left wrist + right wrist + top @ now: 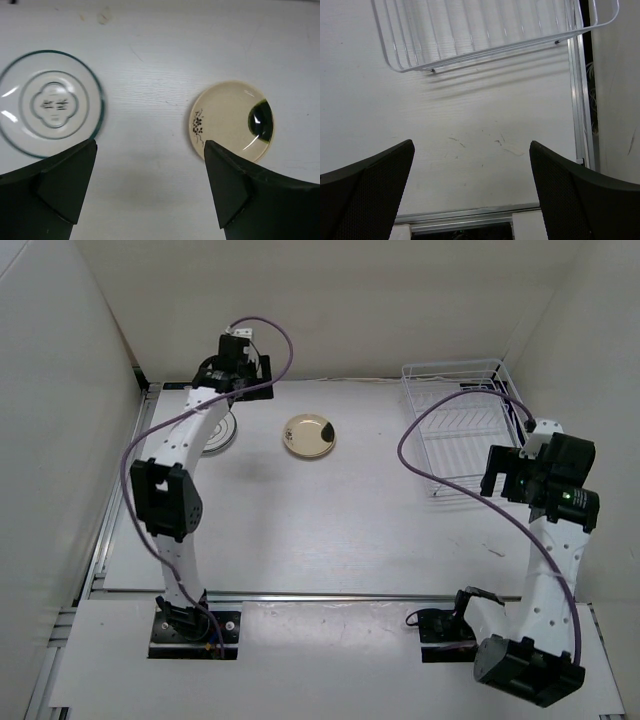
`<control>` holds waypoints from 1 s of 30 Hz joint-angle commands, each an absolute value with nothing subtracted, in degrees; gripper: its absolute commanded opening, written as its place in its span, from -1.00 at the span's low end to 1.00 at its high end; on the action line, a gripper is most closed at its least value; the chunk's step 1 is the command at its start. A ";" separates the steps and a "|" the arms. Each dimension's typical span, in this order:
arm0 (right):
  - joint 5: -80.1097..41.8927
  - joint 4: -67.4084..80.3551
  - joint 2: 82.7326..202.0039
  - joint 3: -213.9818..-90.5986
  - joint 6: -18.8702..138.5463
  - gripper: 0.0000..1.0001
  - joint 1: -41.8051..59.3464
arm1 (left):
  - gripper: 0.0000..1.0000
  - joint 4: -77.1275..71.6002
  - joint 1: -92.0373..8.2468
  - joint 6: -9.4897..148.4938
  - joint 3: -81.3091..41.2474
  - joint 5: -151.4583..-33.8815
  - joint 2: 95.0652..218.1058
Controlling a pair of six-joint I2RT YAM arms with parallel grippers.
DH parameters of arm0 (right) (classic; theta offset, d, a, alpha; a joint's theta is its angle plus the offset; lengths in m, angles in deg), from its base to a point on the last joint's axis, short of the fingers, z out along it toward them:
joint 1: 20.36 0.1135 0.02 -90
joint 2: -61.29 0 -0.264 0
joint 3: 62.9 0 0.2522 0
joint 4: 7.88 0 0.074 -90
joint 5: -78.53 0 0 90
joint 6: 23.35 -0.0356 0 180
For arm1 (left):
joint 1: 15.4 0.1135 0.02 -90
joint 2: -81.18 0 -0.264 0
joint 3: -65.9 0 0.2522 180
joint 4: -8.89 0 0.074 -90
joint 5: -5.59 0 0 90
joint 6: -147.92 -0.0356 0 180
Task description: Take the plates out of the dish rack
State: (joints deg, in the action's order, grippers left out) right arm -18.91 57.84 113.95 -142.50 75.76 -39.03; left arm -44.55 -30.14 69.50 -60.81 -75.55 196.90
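A white table [330, 530] holds a wire dish rack [455, 425] with no plates showing in it. The right gripper [471, 165] hangs beside the rack's near edge and the left gripper [150, 165] well left of the rack, both wide open and empty. The cream plate [308, 435] lies flat left of the rack, the white plate [50, 102] farther left. Unloading looks finished.

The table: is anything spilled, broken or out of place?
Nothing stands out. The cream-tan round plate with a dark blotch and the white round plate with a dark rim lie flat and apart; the white wire dish rack stands level, no plate showing in it. Faint scuffs mark the table.
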 commanded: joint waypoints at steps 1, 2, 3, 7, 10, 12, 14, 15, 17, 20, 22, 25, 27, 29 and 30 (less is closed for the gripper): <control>-16.14 54.67 116.48 -145.39 73.78 0.98 -39.25 | 1.00 -44.51 -29.02 66.54 -56.42 -68.86 185.01; -15.43 53.79 116.48 -145.39 72.21 0.98 -39.25 | 1.00 -44.51 -28.32 66.01 -53.80 -67.11 183.24; -15.42 53.00 116.48 -145.39 72.19 0.98 -39.25 | 1.00 -44.51 -27.36 65.23 -52.29 -65.62 181.48; -12.62 50.80 119.38 -148.80 69.30 0.98 -39.25 | 1.00 -44.51 -22.27 64.69 -43.42 -62.79 171.21; -11.47 50.79 121.49 -151.09 67.53 0.98 -39.25 | 1.00 -44.51 -15.24 64.69 -35.42 -68.13 164.10; -11.47 50.18 122.20 -151.71 67.53 0.98 -39.25 | 1.00 -45.03 -11.36 63.99 -28.85 -69.73 160.30; -11.47 50.17 122.20 -150.84 67.00 0.98 -39.25 | 1.00 -45.03 -9.43 62.50 -24.26 -69.73 154.76; -11.47 50.17 122.20 -150.84 67.00 0.98 -39.25 | 1.00 -45.03 -8.81 62.49 -22.06 -69.73 152.92; -10.51 49.65 121.59 -148.30 67.00 0.98 -39.25 | 1.00 -45.03 -5.66 61.79 -16.26 -71.74 147.40; -8.32 49.03 119.48 -143.92 68.06 0.98 -39.25 | 1.00 -46.34 -2.05 61.79 -10.63 -76.83 141.06; -7.78 48.33 117.90 -141.27 68.67 0.98 -39.25 | 1.00 -46.97 1.47 60.74 -6.76 -82.81 138.23; -9.44 48.33 113.51 -136.26 69.20 0.98 -39.25 | 1.00 -47.49 3.32 60.73 -1.76 -85.54 133.75; -9.97 48.33 111.92 -133.62 69.20 0.98 -39.25 | 1.00 -47.49 4.02 60.73 -0.25 -85.55 132.42; -11.29 48.33 109.81 -131.78 69.20 0.98 -39.25 | 1.00 -47.49 4.64 60.73 0.54 -85.55 131.89; -11.29 48.33 109.02 -131.15 69.20 0.98 -39.25 | 1.00 -47.49 5.25 60.73 0.55 -85.03 131.89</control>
